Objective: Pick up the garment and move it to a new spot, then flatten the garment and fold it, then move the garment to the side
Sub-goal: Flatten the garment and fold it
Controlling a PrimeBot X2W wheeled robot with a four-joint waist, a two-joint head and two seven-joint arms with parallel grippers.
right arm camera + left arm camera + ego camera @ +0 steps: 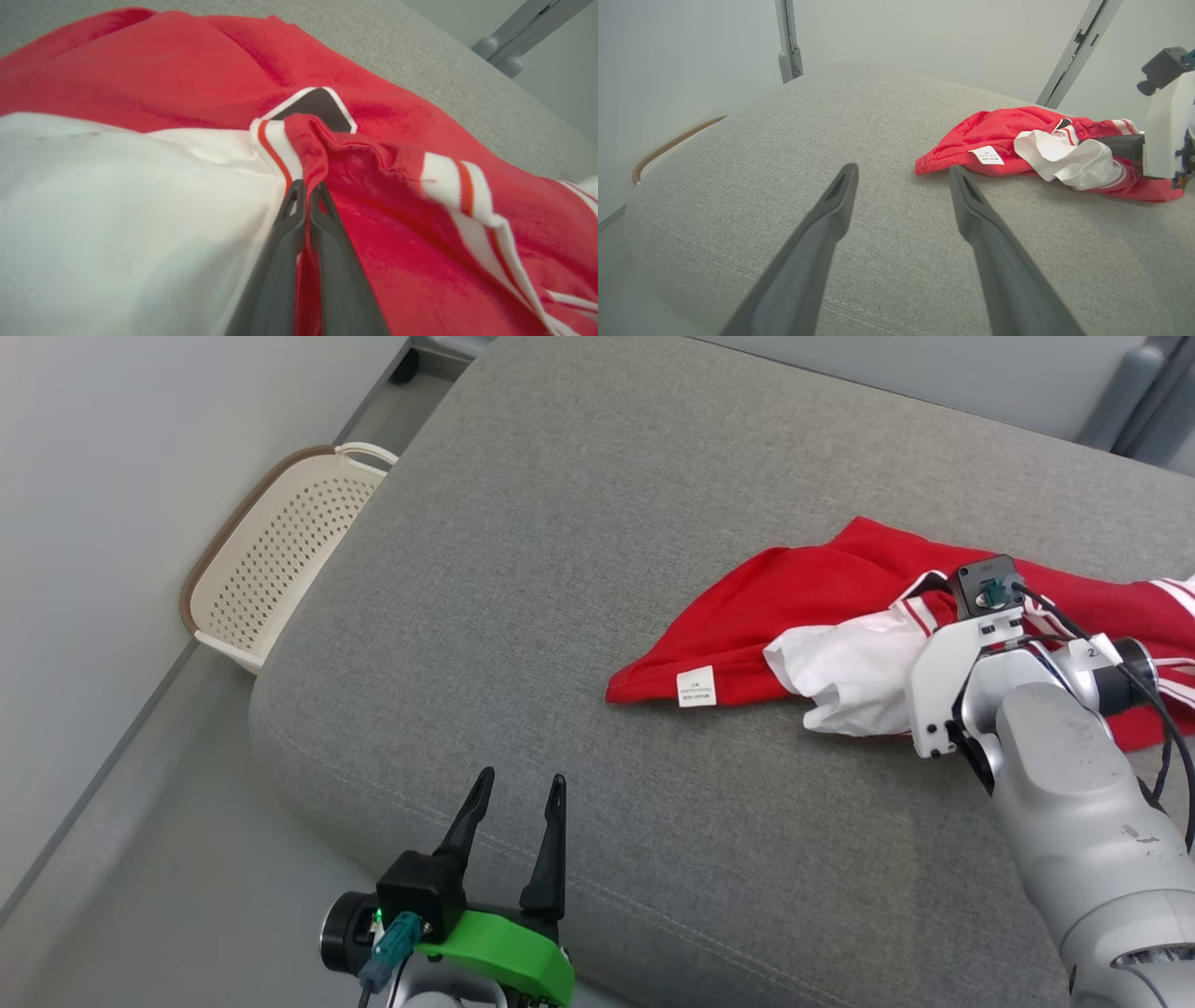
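Landmark: we place everything against the grey cushion (560,569), a broad fabric seat with rounded edges and a stitched seam along its near edge.

Garment: the garment (794,607) lies crumpled on top of the cushion, toward its right side as the head view shows it. It is mostly red cloth. A white part (850,663) is bunched on the side nearer us, and striped trim (275,149) in red and white runs through the folds.

Care label: a small white care label (695,686) lies flat on the red cloth at the garment's corner that points toward the middle of the cushion.

Dark patch: in the right wrist view we see a small dark patch (315,105) edged in white, just beyond the raised fold.

Right gripper: our right gripper (309,186) is down on the garment on the cushion. Its two dark fingers are pressed together, clamped on a raised fold where the striped trim meets the red cloth, and a sliver of red shows between them.

Left gripper: our left gripper (521,777) is over the cushion's near edge, well apart from the garment. Its fingers are spread, with bare cushion showing between them.

Basket: a cream perforated basket (271,551) stands tilted beside the cushion's left side, between it and the pale wall (112,523). We cannot tell whether it touches the cushion.
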